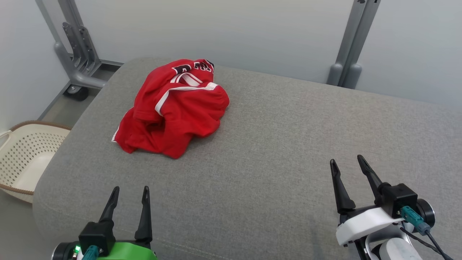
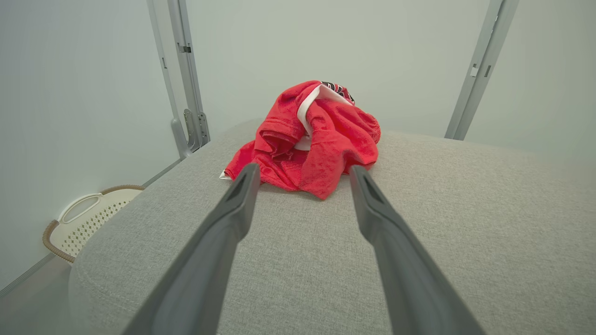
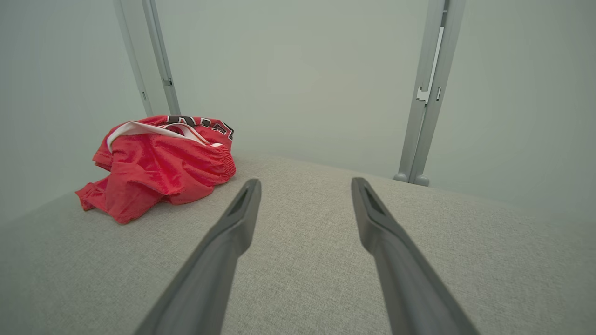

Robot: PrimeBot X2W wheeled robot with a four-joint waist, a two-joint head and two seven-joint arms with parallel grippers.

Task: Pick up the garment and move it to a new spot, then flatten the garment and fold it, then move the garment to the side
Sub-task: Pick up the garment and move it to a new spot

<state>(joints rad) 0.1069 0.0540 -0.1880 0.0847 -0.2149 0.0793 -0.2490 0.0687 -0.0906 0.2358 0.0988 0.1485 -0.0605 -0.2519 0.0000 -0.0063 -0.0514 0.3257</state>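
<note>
A cream perforated plastic laundry basket with a brown woven rim [image 1: 25, 155] sits on the floor just off the left edge of the wide grey fabric-covered cushion [image 1: 274, 144]. Behind the cushion's far left corner stands a grey metal frame leg with a bracket [image 1: 77, 68], and a black caster wheel [image 1: 76, 93] is at its foot. A pair of grey upright metal posts [image 1: 348, 54] rises behind the cushion's far right side. Nothing lies on the cushion between either gripper and the clothing.

The cushion has a fine woven texture, rounded edges and a faint seam along its near side. Beyond it the walls are plain, pale and bare, and a strip of grey floor [image 1: 59, 108] shows to the cushion's left.

The crumpled red sports garment with white stripe trim [image 1: 173, 112] lies in a loose heap on the far left part of the cushion, near its back edge. It is bunched and folded over itself. A white band curves across its top, and black lettering edged in white is partly visible on the side turned towards the wall. One red corner trails towards the cushion's left edge.

The left gripper [image 1: 131, 188], on a green mount, hovers over the cushion's near left side with its jaws spread wide and nothing between them. The right gripper [image 1: 346, 159], on a white mount, hovers over the near right side, likewise wide apart and empty.
</note>
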